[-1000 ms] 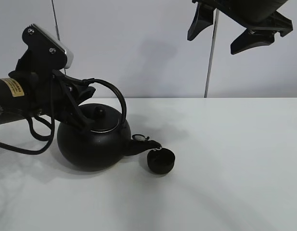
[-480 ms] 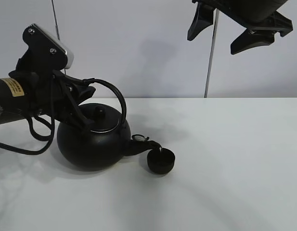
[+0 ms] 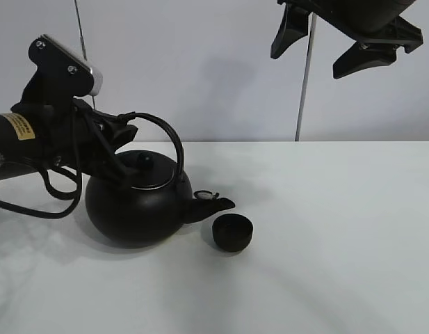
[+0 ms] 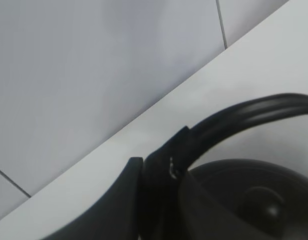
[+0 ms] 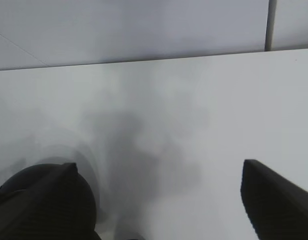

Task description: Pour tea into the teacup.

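The big black kettle (image 3: 136,209) sits low over the white table (image 3: 325,229) on the left, nearly level, with its spout (image 3: 215,204) just above and left of the teacup. The teacup (image 3: 232,232) is a small black bowl standing upright on the table, apart from the spout. My left gripper (image 3: 115,133) is shut on the kettle's arched handle (image 3: 165,136); in the left wrist view the fingers (image 4: 158,175) clamp that handle (image 4: 253,112) above the lid. My right gripper (image 3: 322,45) hangs open and empty high at the upper right, far from both.
A grey wall (image 3: 214,69) with a vertical seam (image 3: 302,90) backs the table. The left arm's cables (image 3: 47,202) loop down beside the kettle. The right wrist view shows bare table (image 5: 193,125) between its two dark fingers (image 5: 276,200).
The kettle has tipped back toward level, and its spout has lifted off the teacup's rim. The teacup has stayed put. The right arm has not moved.
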You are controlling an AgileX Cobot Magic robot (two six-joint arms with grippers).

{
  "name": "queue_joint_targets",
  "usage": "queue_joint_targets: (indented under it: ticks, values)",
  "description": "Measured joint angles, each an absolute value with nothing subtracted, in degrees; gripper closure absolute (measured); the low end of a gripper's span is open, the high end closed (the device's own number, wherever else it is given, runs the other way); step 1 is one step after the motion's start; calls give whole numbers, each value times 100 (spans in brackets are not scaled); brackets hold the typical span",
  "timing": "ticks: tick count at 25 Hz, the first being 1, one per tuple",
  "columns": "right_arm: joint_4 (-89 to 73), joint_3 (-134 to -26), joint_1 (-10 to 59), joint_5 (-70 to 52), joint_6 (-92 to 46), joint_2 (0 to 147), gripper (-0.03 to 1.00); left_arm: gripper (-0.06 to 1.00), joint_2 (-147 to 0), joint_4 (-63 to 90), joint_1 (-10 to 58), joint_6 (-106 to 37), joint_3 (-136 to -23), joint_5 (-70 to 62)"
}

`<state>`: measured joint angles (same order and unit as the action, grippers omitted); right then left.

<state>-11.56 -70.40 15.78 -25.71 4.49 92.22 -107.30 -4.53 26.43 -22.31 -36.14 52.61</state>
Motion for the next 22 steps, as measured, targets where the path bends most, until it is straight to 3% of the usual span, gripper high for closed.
queue_joint_targets:
  ticks: [22]
  values:
    - [-1161,-7040,1578,-2563,449,9222,36,84,-10234,1457,2556,-1645,-2653,5809]
